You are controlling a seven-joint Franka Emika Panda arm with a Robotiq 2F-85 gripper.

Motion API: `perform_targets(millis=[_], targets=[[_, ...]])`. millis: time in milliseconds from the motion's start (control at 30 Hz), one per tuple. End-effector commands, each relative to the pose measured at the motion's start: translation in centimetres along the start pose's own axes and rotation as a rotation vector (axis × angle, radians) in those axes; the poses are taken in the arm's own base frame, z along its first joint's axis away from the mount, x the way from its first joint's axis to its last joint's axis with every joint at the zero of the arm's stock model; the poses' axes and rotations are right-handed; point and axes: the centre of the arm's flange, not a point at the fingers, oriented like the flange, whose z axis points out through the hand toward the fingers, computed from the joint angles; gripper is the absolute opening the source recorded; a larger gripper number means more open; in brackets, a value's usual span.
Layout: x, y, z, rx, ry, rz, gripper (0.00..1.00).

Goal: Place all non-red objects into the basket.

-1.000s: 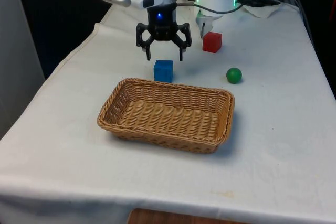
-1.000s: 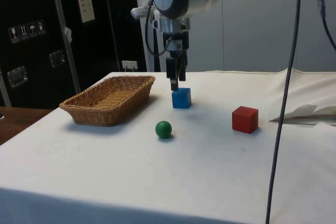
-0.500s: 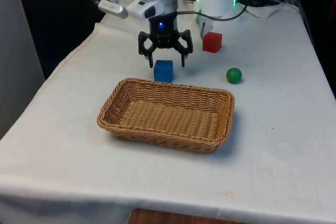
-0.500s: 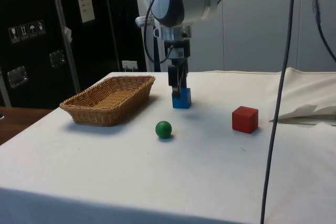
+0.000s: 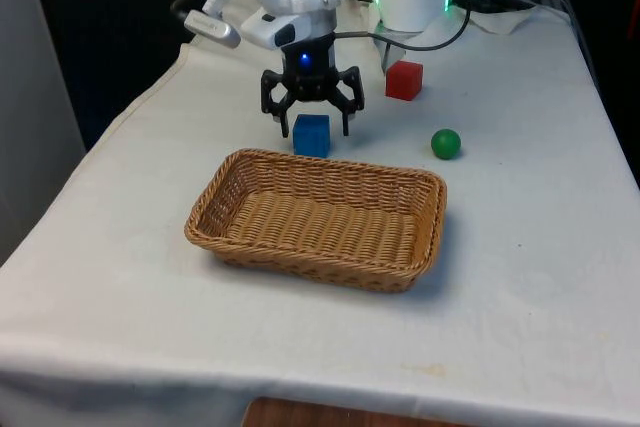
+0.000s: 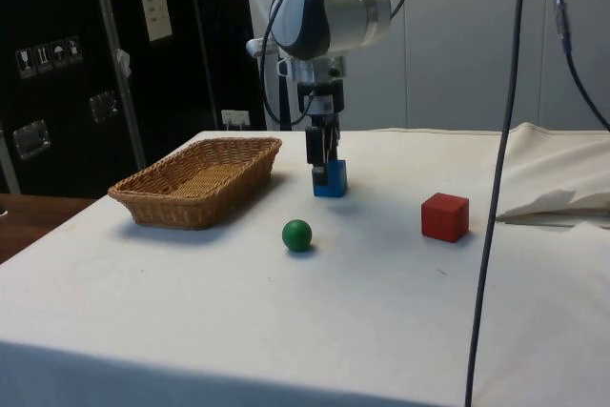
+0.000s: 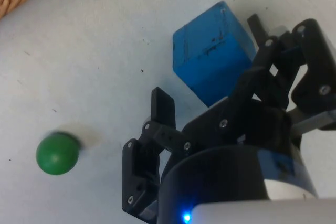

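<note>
**Gripper down around the blue cube, fingers spread wide**

The black gripper (image 5: 312, 127) sits low over the blue cube (image 5: 311, 135), fingers spread apart, one on each side of it. In the wrist view the cube (image 7: 212, 51) lies between the two fingers (image 7: 163, 109), and there is a clear gap of white cloth between the cube and the nearer finger, so nothing is pinched. From the side, the gripper (image 6: 322, 161) comes straight down onto the cube (image 6: 330, 178), its tips level with the cube's upper half.

The cube stands on the table (image 5: 530, 247), just beyond the far rim of the wicker basket (image 5: 318, 217), close to it but not touching. The basket holds nothing.

The green ball (image 5: 445, 143) rests on the cloth to the front view's right of the cube, well apart from it and near the basket's far corner. In the side view the ball (image 6: 297, 234) sits nearer the camera than the cube.

The red cube (image 5: 404, 80) stands farther back than the blue cube, towards the robot's base, off to the front view's right.
</note>
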Motion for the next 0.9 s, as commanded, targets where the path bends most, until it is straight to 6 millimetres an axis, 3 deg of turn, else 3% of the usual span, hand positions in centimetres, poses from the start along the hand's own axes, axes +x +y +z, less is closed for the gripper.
perform_targets(millis=[0,167,200,267,300,367,400,500,867], targets=[[0.09,-0.04,-0.11,0.002,0.013,-0.001,1.00],[0.11,-0.01,-0.10,-0.005,0.012,0.002,1.00],[0.06,0.00,-0.04,-0.006,0.011,0.001,0.96],[0.05,-0.02,-0.03,-0.003,0.003,0.000,0.79],[0.07,0.01,-0.05,-0.007,0.012,0.003,0.79],[0.09,0.02,-0.08,-0.009,0.013,0.003,0.52],[0.10,0.03,-0.09,-0.010,0.014,0.004,0.29],[0.13,-0.02,-0.10,-0.011,0.014,0.003,0.00],[0.11,0.10,-0.24,-0.006,0.010,0.005,0.00]])
